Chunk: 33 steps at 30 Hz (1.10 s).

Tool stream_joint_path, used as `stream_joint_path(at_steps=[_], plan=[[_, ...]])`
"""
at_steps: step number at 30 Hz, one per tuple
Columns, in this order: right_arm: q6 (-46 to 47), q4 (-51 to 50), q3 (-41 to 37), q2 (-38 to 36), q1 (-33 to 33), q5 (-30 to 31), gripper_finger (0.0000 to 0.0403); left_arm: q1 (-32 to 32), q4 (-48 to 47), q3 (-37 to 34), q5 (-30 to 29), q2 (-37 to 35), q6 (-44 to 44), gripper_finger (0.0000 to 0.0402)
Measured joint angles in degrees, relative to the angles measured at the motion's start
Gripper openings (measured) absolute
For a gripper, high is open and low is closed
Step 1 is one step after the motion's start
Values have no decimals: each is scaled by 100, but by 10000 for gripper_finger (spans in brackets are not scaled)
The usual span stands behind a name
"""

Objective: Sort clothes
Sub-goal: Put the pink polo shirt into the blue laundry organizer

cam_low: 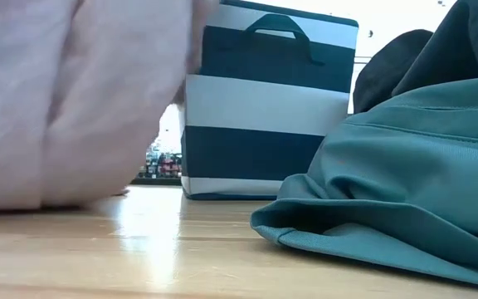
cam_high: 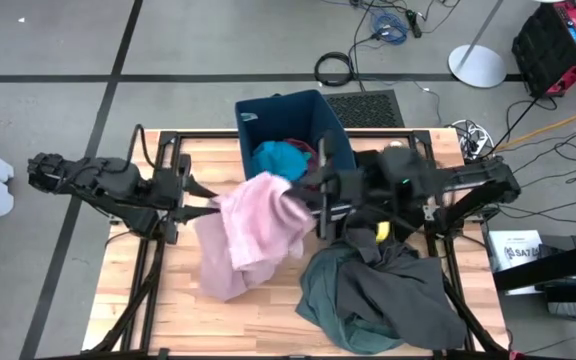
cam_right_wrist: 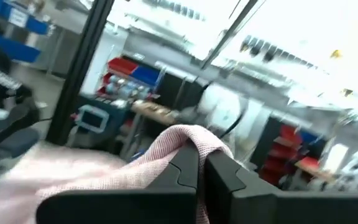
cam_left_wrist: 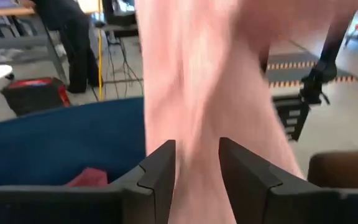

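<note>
Pink garment (cam_high: 258, 225): stretched between both tools above the counter (cam_high: 148, 310), beside the navy bin (cam_high: 313, 115). Right tool (cam_right_wrist: 202, 163): clamped on the pink fabric's upper edge. Left tool (cam_left_wrist: 197, 171): fingers parted, fabric running between them, no grip evident. Grey-green garment (cam_high: 323, 295) and dark grey garment (cam_high: 398, 280): heaped on the counter near the right arm. Blue piece (cam_high: 280, 158): inside the bin.

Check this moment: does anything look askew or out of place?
Nothing damaged or spilled. The pink garment hangs stretched between the left gripper, fingers apart around it, and the right gripper, shut on its edge, beside the bin. The grey-green garment lies crumpled with a dark grey one.
</note>
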Motion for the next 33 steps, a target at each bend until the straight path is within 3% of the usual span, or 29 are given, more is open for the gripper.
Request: stream_joint_path(at_steps=[8, 15, 19, 22, 28, 30, 33], plan=[[-712, -250, 1608, 0, -181, 48, 0, 0, -111, -134, -82, 4, 34, 134], [-738, -284, 2532, 0, -766, 17, 0, 0, 654, -208, -1, 77, 348, 135], [-789, 554, 2804, 5, -1138, -21, 0, 0, 737, -208, 1, 165, 352, 135], [-588, 1097, 2935, -11, -1395, -471, 0, 2, 938, -208, -4, 331, 370, 135], [-202, 1637, 3154, 57, -1739, -738, 0, 316, 2416, -208, 15, 1262, 592, 135], [-99, 1638, 3236, 53, -1856, -726, 0, 600, 2833, -208, 370, 1671, 527, 135], [436, 1473, 3355, 44, -1997, -726, 0, 1131, 3477, -222, 1362, 2351, 199, 135]])
